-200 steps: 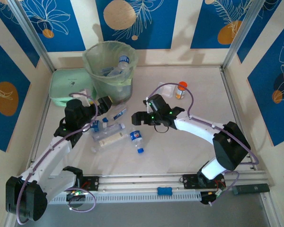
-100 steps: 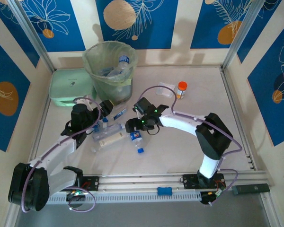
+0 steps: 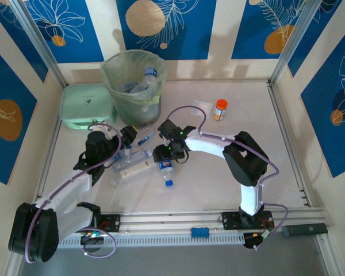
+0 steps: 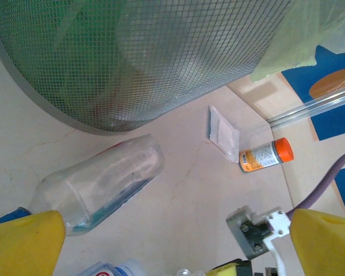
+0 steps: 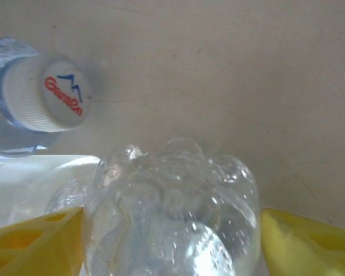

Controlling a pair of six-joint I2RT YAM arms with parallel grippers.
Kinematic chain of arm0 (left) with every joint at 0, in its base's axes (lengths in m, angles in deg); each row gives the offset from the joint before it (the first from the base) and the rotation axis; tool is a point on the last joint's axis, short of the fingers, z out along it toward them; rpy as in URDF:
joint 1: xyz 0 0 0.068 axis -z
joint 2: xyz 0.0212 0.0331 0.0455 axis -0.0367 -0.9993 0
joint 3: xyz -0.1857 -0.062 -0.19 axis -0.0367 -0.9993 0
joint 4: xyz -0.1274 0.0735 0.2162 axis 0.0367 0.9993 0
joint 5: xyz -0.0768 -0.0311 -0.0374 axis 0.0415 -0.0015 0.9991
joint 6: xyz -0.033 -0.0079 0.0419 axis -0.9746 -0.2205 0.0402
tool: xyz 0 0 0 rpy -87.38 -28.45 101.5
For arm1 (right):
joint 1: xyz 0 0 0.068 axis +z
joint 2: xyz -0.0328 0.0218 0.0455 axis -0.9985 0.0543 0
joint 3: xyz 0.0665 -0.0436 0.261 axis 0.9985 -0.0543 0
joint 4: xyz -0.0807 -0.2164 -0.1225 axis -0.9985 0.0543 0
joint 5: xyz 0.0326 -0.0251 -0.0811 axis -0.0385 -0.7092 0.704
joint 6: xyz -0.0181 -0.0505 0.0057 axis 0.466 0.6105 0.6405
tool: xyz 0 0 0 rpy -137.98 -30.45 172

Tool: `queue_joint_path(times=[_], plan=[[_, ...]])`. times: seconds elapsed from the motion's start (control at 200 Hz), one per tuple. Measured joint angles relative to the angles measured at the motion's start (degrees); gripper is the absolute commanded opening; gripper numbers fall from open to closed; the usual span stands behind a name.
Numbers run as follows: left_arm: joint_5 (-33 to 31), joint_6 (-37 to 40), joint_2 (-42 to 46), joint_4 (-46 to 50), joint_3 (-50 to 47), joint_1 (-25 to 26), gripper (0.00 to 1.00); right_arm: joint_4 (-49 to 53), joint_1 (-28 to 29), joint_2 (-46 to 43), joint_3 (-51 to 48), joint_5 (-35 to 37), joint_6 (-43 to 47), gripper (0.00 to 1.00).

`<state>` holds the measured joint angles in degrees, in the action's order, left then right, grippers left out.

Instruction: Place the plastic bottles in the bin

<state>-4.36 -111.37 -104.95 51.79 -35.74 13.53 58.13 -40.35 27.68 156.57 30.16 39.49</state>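
Observation:
Several plastic bottles lie on the table in front of the bin, and others rest inside its pale green liner. My right gripper is down over a clear, blue-labelled bottle that still lies on the table. In the right wrist view that bottle's lumpy base fills the gap of my right gripper, with both yellow fingers against its sides. A white-capped bottle lies just beyond. My left gripper is wide open and holds nothing. A clear bottle lies ahead of it, by the bin's mesh wall.
A mint green box stands left of the bin. An orange-capped jar and a small clear flat packet sit at the back right. Side walls fence the table. The two arms work close together near the bottle cluster.
My right arm has swung left and down onto the blue-labelled bottle, its jaws narrowing around it. My left arm shifted slightly towards the bin's base and stayed open.

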Motion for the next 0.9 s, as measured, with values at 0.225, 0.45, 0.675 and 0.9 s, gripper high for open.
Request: queue_joint_path(times=[0.225,0.45,0.675,0.9], plan=[[0.0,-0.07,0.22,-0.2,0.0,0.02,1.0,-0.24,-0.37,0.22,-0.2,0.66,-0.42,0.63],[0.26,-0.46,-1.7,-1.51,0.0,0.68,1.0,-2.27,-2.05,0.15,-1.84,-1.75,-1.81,0.53],[1.27,-0.42,-4.72,-1.81,0.37,1.95,1.0,-5.66,-6.38,-1.14,-4.28,-5.75,-3.74,0.49],[2.43,0.61,-8.96,-1.62,4.63,6.12,1.0,-10.91,-13.77,-5.51,-5.81,-11.56,-6.4,0.48]])
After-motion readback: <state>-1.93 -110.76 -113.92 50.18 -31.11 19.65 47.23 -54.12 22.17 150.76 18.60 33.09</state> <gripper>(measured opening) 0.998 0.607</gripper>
